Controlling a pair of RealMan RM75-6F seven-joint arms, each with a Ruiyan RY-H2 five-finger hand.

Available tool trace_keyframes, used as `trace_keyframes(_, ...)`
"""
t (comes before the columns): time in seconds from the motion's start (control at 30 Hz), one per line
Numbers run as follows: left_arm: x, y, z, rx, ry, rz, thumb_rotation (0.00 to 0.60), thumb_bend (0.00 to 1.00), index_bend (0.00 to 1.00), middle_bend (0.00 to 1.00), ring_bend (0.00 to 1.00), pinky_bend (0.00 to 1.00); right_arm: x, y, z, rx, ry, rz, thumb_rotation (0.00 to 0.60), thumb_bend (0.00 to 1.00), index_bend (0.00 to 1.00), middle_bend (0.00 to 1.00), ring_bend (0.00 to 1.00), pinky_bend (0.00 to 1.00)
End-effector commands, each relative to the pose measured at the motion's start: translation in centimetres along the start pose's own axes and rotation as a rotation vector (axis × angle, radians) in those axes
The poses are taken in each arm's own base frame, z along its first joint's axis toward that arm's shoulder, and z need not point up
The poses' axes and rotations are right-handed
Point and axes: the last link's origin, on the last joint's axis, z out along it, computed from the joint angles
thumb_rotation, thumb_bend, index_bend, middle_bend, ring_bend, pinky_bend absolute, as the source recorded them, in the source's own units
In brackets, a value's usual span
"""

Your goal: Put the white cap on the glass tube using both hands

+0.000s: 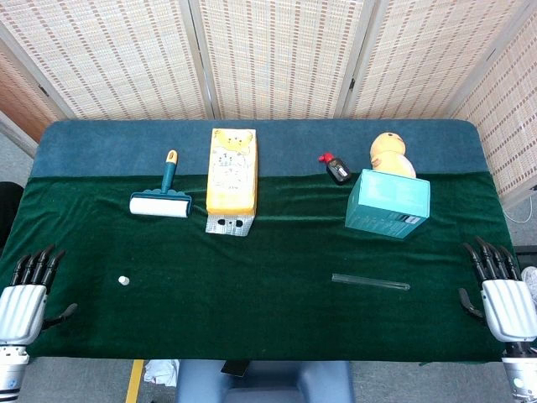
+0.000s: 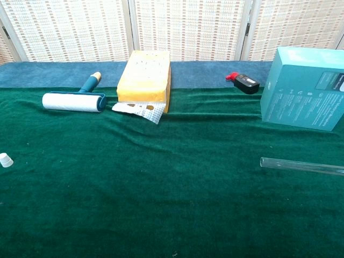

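A small white cap (image 1: 124,280) (image 2: 6,159) sits on the green cloth at the left. The clear glass tube (image 1: 370,282) (image 2: 301,165) lies flat on the cloth at the right, in front of the teal box. My left hand (image 1: 25,295) rests at the table's left front corner, fingers spread and empty, well left of the cap. At the right front corner my right hand (image 1: 502,294) is likewise open and empty, right of the tube. Neither hand shows in the chest view.
At the back stand a lint roller (image 1: 160,200) (image 2: 74,100), a yellow carton (image 1: 232,178) (image 2: 144,77), a small black and red bottle (image 1: 337,167) (image 2: 244,82), a teal box (image 1: 388,203) (image 2: 304,95) and a yellow toy (image 1: 392,154).
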Motion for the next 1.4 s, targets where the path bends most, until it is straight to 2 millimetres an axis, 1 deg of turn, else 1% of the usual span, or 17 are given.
trace_keyframes(0.03,-0.1,0.1,0.1,0.0,-0.005,0.0,0.6,0.23,0.01,0.03,0.03,0.0,0.0,0.0,0.0,-0.001,-0.001,0.0,0.6,0.48,0.0,0.0,0.05,0.0)
trace_keyframes(0.33,-0.2,0.3,0.3,-0.009,-0.004,0.002,0.6,0.23,0.03,0.05,0.06,0.0,0.0,0.1,0.1,-0.001,0.003,0.004,0.6,0.48,0.0,0.0,0.05,0.0)
trace_keyframes(0.57,-0.3,0.4,0.6,-0.022,0.003,0.004,0.6,0.23,0.09,0.13,0.12,0.0,0.2,0.2,0.2,-0.001,0.009,0.008,0.6,0.48,0.0,0.0,0.05,0.0)
trace_keyframes(0.67,-0.4,0.6,0.9,-0.044,-0.004,0.012,0.6,0.24,0.13,0.18,0.17,0.04,0.3,0.2,0.3,-0.001,0.014,0.012,0.6,0.48,0.0,0.0,0.05,0.0)
trace_keyframes(0.77,-0.5,0.9,1.3,-0.067,-0.01,0.017,0.6,0.24,0.18,0.29,0.25,0.18,0.4,0.2,0.4,0.001,0.017,0.014,0.6,0.48,0.0,0.01,0.05,0.0)
trace_keyframes(0.8,-0.6,0.9,1.4,-0.075,-0.016,0.019,0.6,0.25,0.21,0.36,0.3,0.24,0.4,0.2,0.4,0.001,0.017,0.014,0.6,0.48,0.0,0.01,0.05,0.0)
trace_keyframes(0.87,-0.9,1.0,1.7,-0.095,-0.034,0.032,0.6,0.31,0.26,0.52,0.44,0.41,0.5,0.1,0.5,0.004,0.021,0.015,0.6,0.48,0.0,0.01,0.05,0.0)
trace_keyframes(0.9,-1.0,1.1,1.8,-0.103,-0.049,0.036,0.6,0.33,0.28,0.59,0.5,0.48,0.6,0.1,0.5,0.005,0.022,0.016,0.6,0.48,0.0,0.01,0.05,0.0)
trace_keyframes(0.97,-1.5,1.3,1.9,-0.121,-0.098,0.037,0.6,0.39,0.32,0.76,0.66,0.6,0.7,0.1,0.5,0.005,0.026,0.018,0.6,0.48,0.0,0.01,0.05,0.0)
trace_keyframes(1.03,-2.0,1.6,2.0,-0.138,-0.137,0.032,0.6,0.44,0.34,0.85,0.74,0.69,0.7,0.1,0.5,0.004,0.028,0.02,0.6,0.48,0.0,0.01,0.05,0.0)
trace_keyframes(1.07,-2.3,1.7,2.1,-0.149,-0.162,0.03,0.6,0.47,0.35,0.87,0.76,0.73,0.7,0.1,0.5,0.003,0.027,0.022,0.6,0.48,0.0,0.01,0.05,0.0)
trace_keyframes(1.13,-2.9,2.0,2.1,-0.165,-0.197,0.026,0.6,0.53,0.36,0.91,0.79,0.77,0.7,0.1,0.5,0.002,0.025,0.024,0.6,0.48,0.0,0.01,0.06,0.0)
trace_keyframes(1.27,-4.0,2.6,2.3,-0.207,-0.261,0.011,0.6,0.68,0.36,0.98,0.84,0.82,0.7,0.1,0.5,0.001,0.024,0.024,0.6,0.48,0.0,0.01,0.06,0.0)
trace_keyframes(1.4,-4.8,2.9,2.6,-0.224,-0.308,0.021,0.6,0.73,0.34,1.0,0.87,0.84,0.7,0.0,0.5,0.002,0.023,0.026,0.6,0.48,0.0,0.01,0.06,0.0)
